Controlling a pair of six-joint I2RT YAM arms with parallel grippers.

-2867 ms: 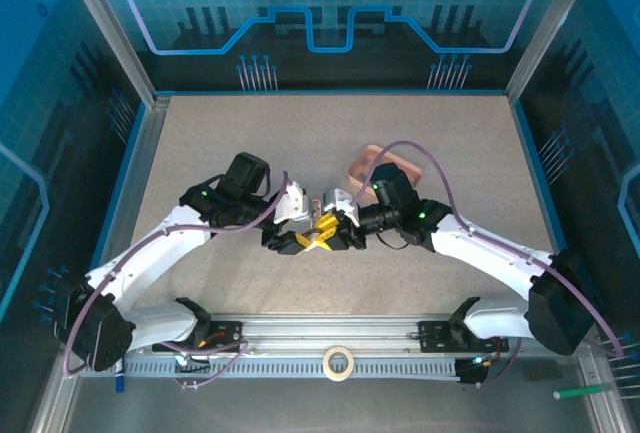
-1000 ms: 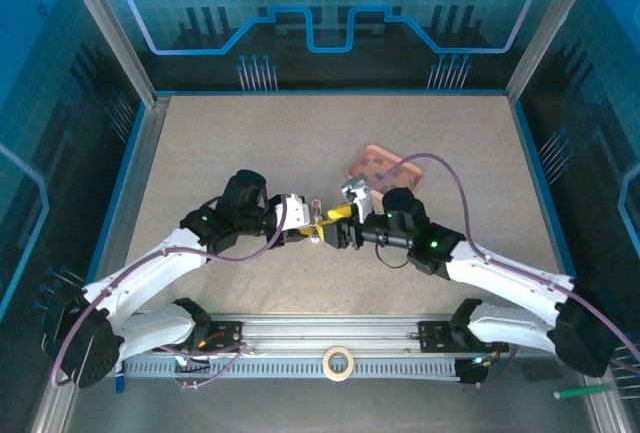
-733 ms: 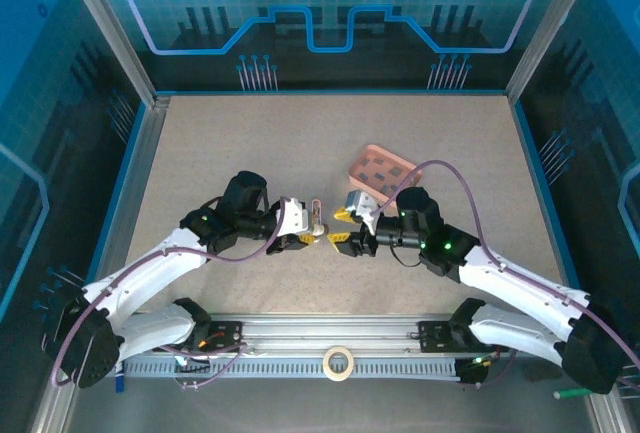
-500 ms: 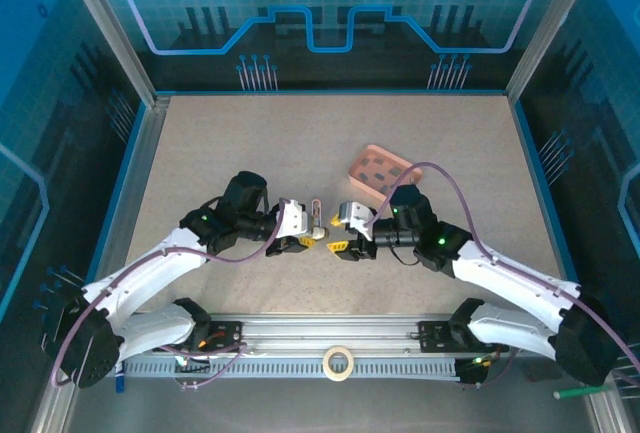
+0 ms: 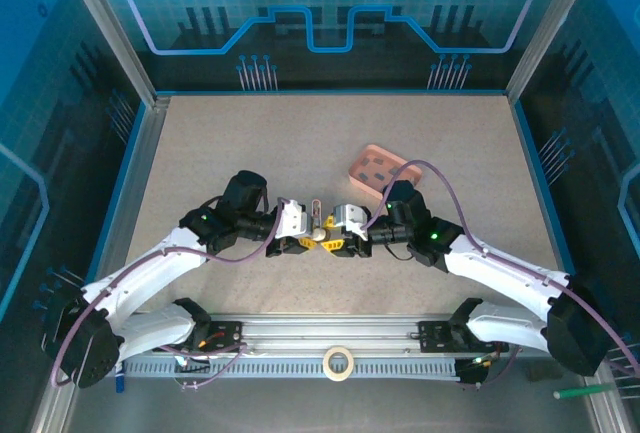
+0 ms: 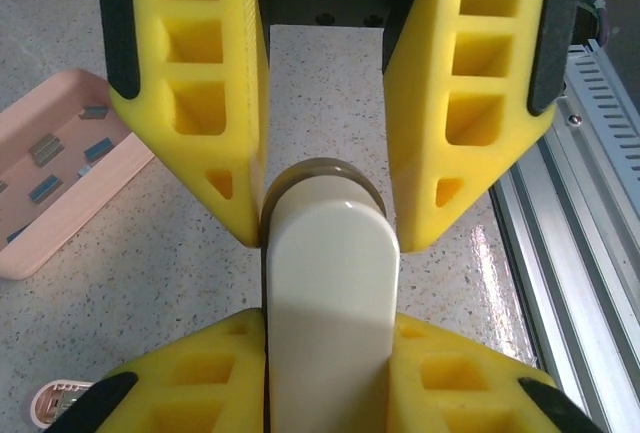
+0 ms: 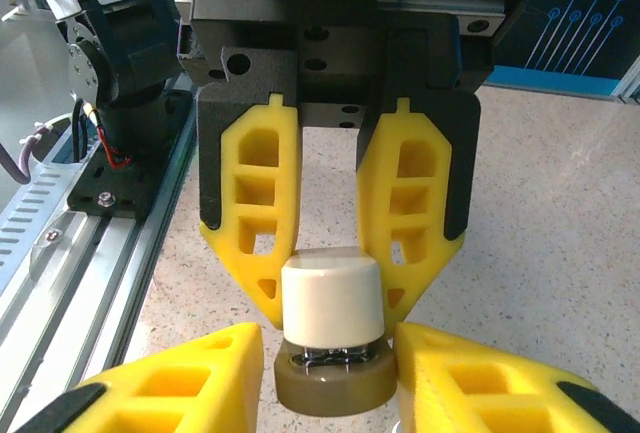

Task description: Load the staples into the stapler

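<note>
A mini stapler (image 5: 319,231) with a cream top (image 6: 330,293) and a brown base (image 7: 335,388) hangs well above the table. My left gripper (image 6: 328,338) is shut on its rear half. My right gripper (image 7: 330,383) faces it from the right, open, its jaws flanking the stapler's front end; a thin gap shows at one finger (image 7: 215,373). Shiny metal shows between top and base. The staples (image 6: 45,148) lie as dark strips in a salmon-pink tray (image 5: 378,168) behind the right arm.
A small pink piece with a metal insert (image 6: 60,405) lies on the speckled table (image 5: 250,143) near the grippers. An aluminium rail (image 6: 570,203) runs along the near edge, with a tape roll (image 5: 339,361) on it.
My right gripper has barely moved from the stapler's front end, and its jaws have narrowed around it. The left gripper closed on the stapler and barely moved.
</note>
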